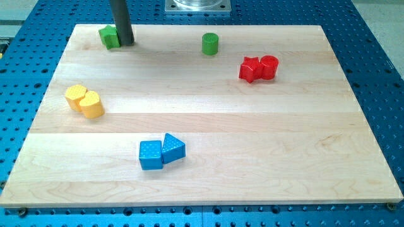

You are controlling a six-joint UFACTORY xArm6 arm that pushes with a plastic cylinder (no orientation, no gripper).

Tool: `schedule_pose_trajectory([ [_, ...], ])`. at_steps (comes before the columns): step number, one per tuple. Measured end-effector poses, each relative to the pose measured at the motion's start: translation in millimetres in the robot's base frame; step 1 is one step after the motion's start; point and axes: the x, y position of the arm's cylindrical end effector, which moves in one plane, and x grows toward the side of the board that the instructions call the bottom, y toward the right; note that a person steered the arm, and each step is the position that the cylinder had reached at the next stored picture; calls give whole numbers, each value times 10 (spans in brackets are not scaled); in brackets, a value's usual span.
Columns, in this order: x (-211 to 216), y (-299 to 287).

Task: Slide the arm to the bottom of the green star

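Note:
The green star (108, 36) lies near the top left corner of the wooden board (202, 126). My dark rod comes down from the view's top, and my tip (126, 43) rests on the board right against the star's right side, level with its lower part. The rod hides the star's right edge.
A green cylinder (210, 43) stands at the top middle. A red star (250, 69) and a red cylinder (269, 66) touch at the right. Two yellow blocks (84, 101) sit at the left. A blue cube (150, 155) and a blue triangular block (172, 148) touch at the bottom middle.

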Motion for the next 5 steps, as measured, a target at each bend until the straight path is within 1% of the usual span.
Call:
schedule_pose_trajectory([
  [1,186,167],
  [2,465,123],
  [3,494,-367],
  [5,519,-400],
])
